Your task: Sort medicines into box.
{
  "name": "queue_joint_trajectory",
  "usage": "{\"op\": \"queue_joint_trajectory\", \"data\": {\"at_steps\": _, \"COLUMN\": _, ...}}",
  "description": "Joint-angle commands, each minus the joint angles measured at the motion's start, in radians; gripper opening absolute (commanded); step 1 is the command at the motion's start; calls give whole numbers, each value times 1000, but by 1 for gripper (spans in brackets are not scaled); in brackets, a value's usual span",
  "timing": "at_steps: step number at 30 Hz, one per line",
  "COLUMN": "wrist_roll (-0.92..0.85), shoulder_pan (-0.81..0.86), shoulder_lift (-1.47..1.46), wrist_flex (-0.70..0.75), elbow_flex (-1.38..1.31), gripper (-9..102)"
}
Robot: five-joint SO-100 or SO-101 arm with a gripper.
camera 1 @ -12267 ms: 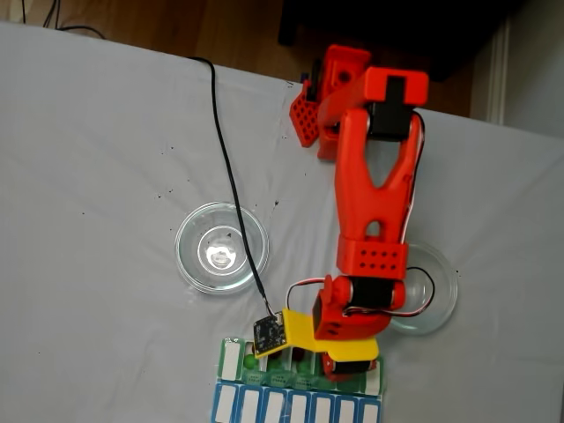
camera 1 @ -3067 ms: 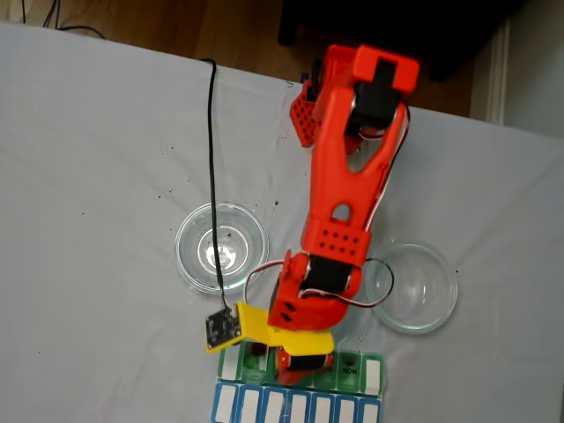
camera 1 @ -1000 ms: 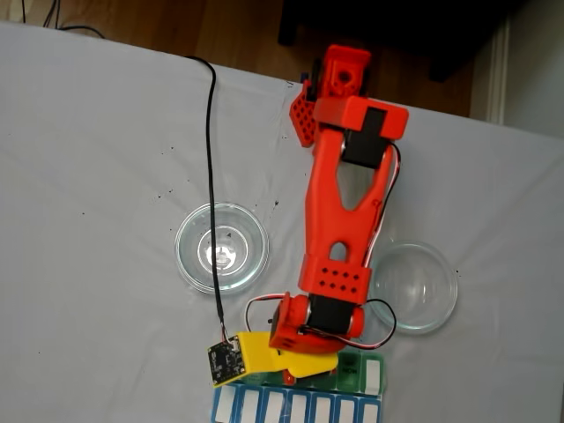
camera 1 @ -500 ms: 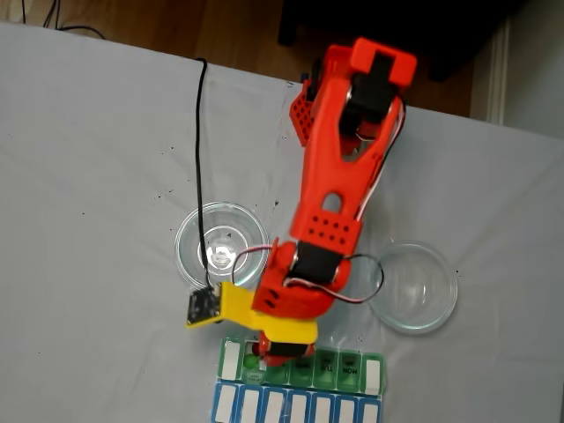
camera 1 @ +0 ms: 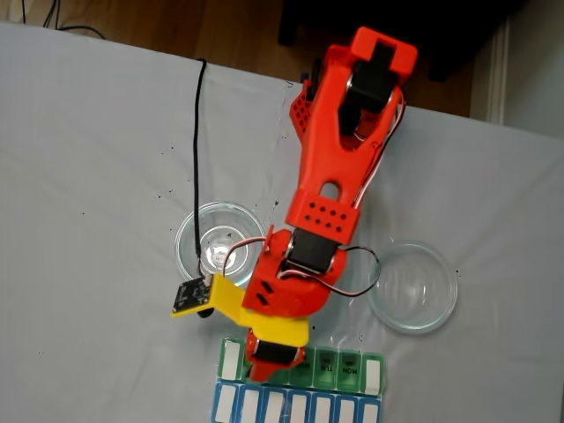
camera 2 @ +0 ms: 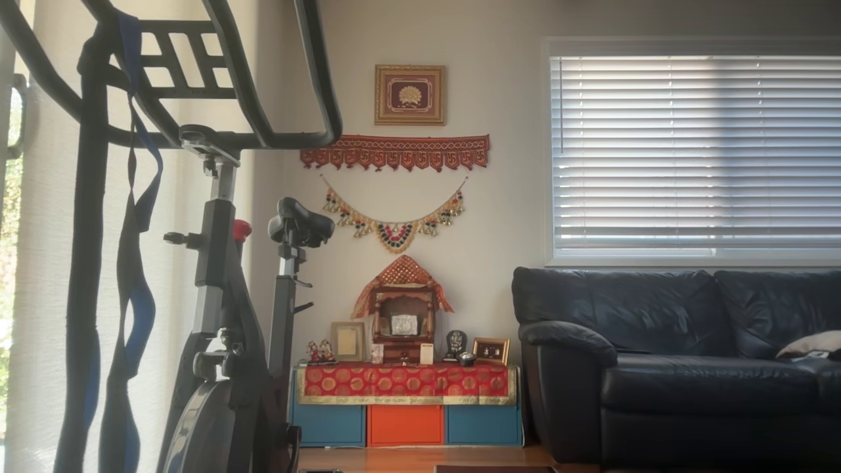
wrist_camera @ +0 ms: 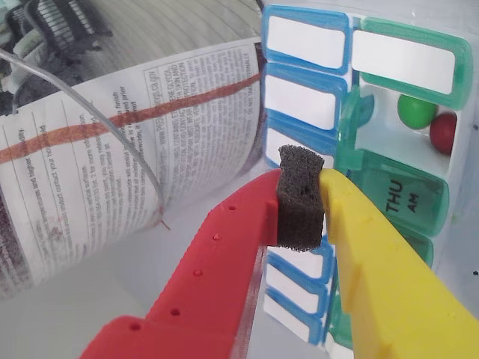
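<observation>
In the wrist view my gripper (wrist_camera: 301, 179) is shut, its red finger (wrist_camera: 224, 254) and yellow finger (wrist_camera: 382, 277) pressed on the black foam pad, with no ball between them. It hovers over the box (wrist_camera: 404, 56). Just past the fingertips an open compartment holds a green ball (wrist_camera: 416, 111) and a dark red ball (wrist_camera: 443, 132). The lid marked THU AM (wrist_camera: 394, 196) beside it is down. In the fixed view my gripper (camera 1: 269, 352) points down at the left part of the box (camera 1: 352, 366), which lies at the table's near edge.
Two clear glass dishes stand behind the box, one at the left (camera 1: 216, 238) and one at the right (camera 1: 414, 286). A blue-lidded row (camera 1: 300, 407) adjoins the box. A black cable (camera 1: 196, 159) runs across the white cloth. A container with a printed label stands beyond the box.
The arm has swung left along the box, and the wrist with its small camera board now sits further left. The gripper has stayed shut over the box's left compartments.
</observation>
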Motion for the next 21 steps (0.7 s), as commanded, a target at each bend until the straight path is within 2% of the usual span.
{"op": "queue_joint_trajectory", "data": {"at_steps": 1, "wrist_roll": -18, "shoulder_pan": 0, "shoulder_lift": 14, "wrist_flex": -46, "elbow_flex": -100, "gripper": 1}}
{"op": "queue_joint_trajectory", "data": {"at_steps": 12, "wrist_roll": -28, "shoulder_pan": -41, "shoulder_lift": -12, "wrist_flex": -129, "elbow_flex": -55, "gripper": 1}}
{"op": "queue_joint_trajectory", "data": {"at_steps": 21, "wrist_roll": -118, "shoulder_pan": -54, "shoulder_lift": -51, "wrist_flex": -112, "elbow_flex": -44, "gripper": 1}}
